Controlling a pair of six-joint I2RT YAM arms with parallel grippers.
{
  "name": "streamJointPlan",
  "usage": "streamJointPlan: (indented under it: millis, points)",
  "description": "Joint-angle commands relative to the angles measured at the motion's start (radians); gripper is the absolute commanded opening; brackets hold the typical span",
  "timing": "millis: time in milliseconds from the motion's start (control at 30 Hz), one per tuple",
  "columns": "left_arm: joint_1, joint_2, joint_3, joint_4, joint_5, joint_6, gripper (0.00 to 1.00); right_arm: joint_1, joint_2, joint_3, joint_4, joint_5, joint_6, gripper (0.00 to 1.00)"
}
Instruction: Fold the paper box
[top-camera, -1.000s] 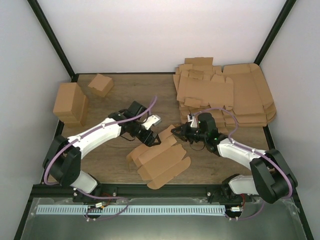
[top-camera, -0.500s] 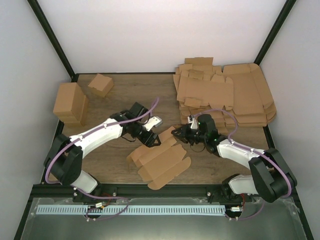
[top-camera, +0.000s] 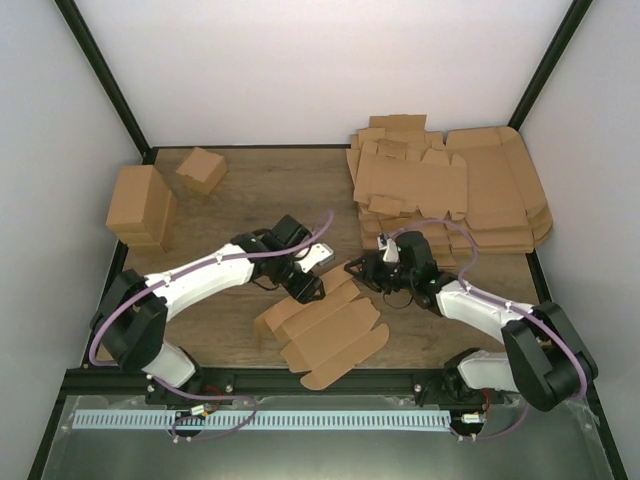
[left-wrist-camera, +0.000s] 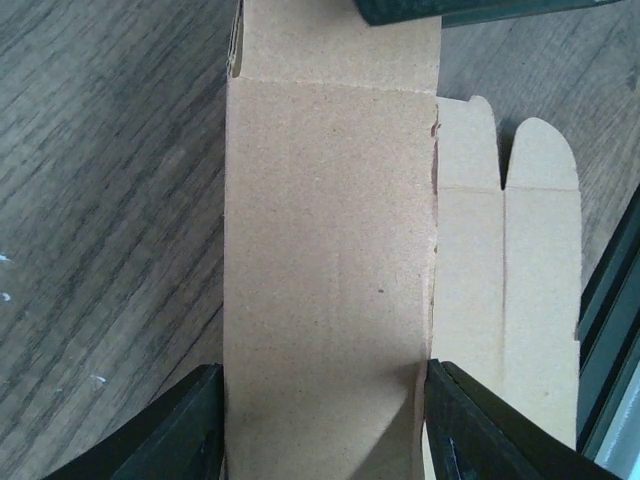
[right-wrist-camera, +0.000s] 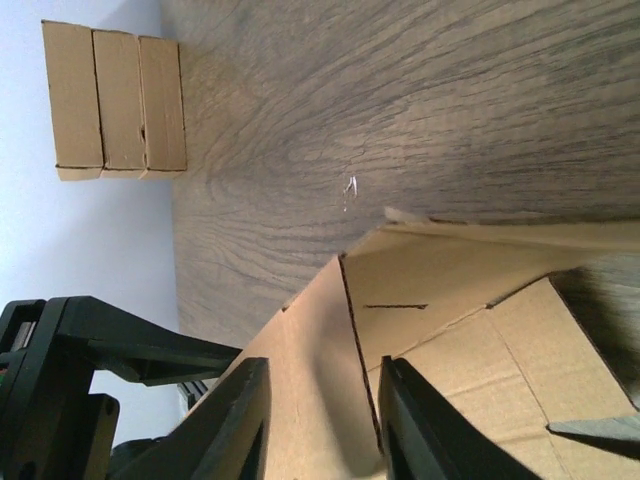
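My right gripper (right-wrist-camera: 320, 420) has just parted off the box (top-camera: 330, 330) while the left gripper (left-wrist-camera: 322, 425) narrows astride a panel; whether it's clamped, I can't tell.

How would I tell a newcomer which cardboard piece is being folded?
Look at the wooden table, middle of its near edge. The paper box lies there half-folded, flaps sticking out, unlike the closed boxes far left and the flat stack far right.
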Motion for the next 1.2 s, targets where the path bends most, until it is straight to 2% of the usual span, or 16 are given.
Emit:
streamJointPlan:
  millis: [0, 133, 167, 400, 500, 833, 1167]
  points:
    - [-0.013, 0.007, 0.003, 0.003, -0.049, 0.003, 0.55, 0.005, -0.057, 0.026, -0.093, 0.052, -0.109, 0.38]
    - [-0.019, -0.005, 0.008, 0.003, -0.056, -0.002, 0.55, 0.005, -0.126, 0.044, -0.194, 0.116, -0.22, 0.56]
    - [-0.021, -0.007, 0.01, 0.002, -0.059, -0.002, 0.55, 0.005, -0.143, 0.051, -0.218, 0.133, -0.251, 0.57]
    - [-0.037, -0.01, 0.027, -0.012, -0.069, -0.006, 0.54, 0.005, -0.167, 0.116, -0.324, 0.189, -0.427, 0.57]
    - [-0.043, -0.01, 0.031, -0.016, -0.069, -0.008, 0.53, 0.005, -0.124, 0.147, -0.325, 0.157, -0.464, 0.52]
    - [-0.067, -0.016, 0.041, -0.018, -0.082, -0.027, 0.52, 0.005, 0.021, 0.182, -0.328, 0.104, -0.491, 0.2]
    - [-0.089, -0.016, 0.051, -0.022, -0.092, -0.039, 0.51, 0.005, -0.037, 0.07, -0.29, 0.033, -0.454, 0.18]
